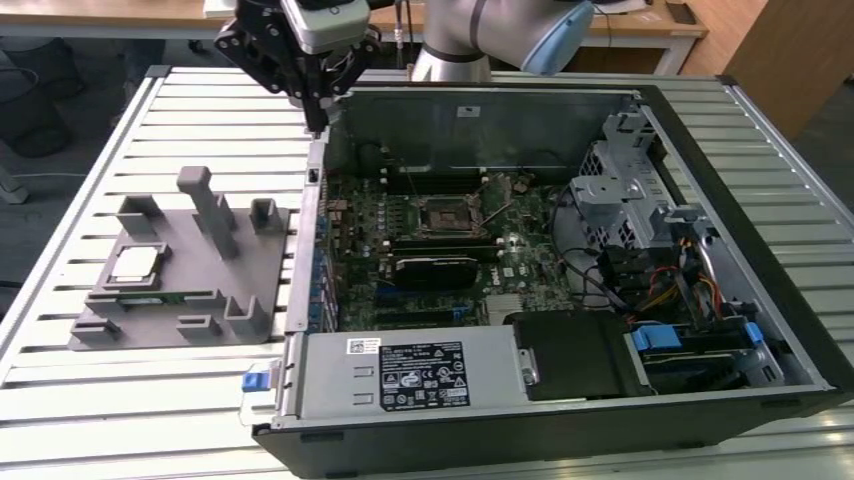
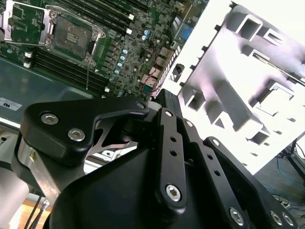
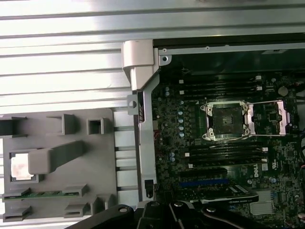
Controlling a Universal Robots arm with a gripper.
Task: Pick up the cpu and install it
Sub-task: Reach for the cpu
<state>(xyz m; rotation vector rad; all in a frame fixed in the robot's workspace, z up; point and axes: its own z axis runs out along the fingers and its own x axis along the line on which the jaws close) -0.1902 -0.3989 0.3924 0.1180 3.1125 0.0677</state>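
Observation:
The cpu (image 1: 138,263), a small silvery square chip, lies flat in a pocket of the grey holder (image 1: 160,325) on the exterior view's left. In the first wrist view the cpu (image 3: 19,168) is partly hidden behind a grey post. My gripper (image 1: 316,125) hangs shut and empty above the far left corner of the open computer case (image 1: 747,250), well away from the cpu. The black socket (image 1: 447,213) on the motherboard stands open with nothing in it; in the first wrist view the socket (image 3: 224,120) has its metal cover plate (image 3: 271,117) folded aside.
A green memory stick (image 3: 43,193) lies in a slot of the holder beside the cpu. Upright grey posts (image 1: 207,205) rise from the holder. The case's metal side wall (image 3: 143,119) separates holder and motherboard. Drive cage (image 1: 621,185) and cables fill the case's other end.

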